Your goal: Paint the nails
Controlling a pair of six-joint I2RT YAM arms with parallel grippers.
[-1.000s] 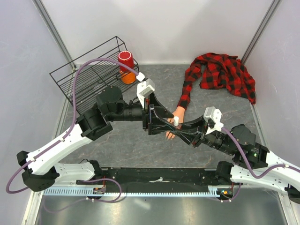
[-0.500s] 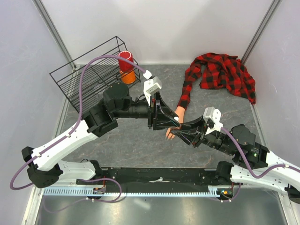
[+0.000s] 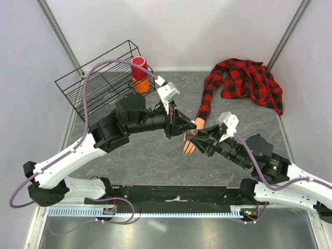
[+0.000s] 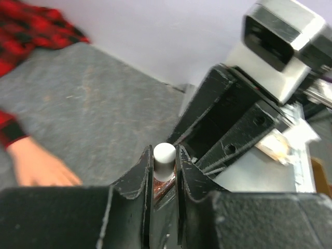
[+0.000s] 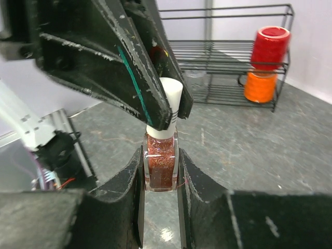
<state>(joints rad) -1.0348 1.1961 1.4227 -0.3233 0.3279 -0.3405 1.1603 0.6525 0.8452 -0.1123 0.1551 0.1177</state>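
With your right fingers clamped on the bottle and your left fingers pinching its cap, still on, painting looks unstarted; the nails lie on the surface far below them.

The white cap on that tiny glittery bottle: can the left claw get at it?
Yes, it seems so: the left claw is closed around the white cap, which sticks up free above the right claw, and that grips only the bottle glass.
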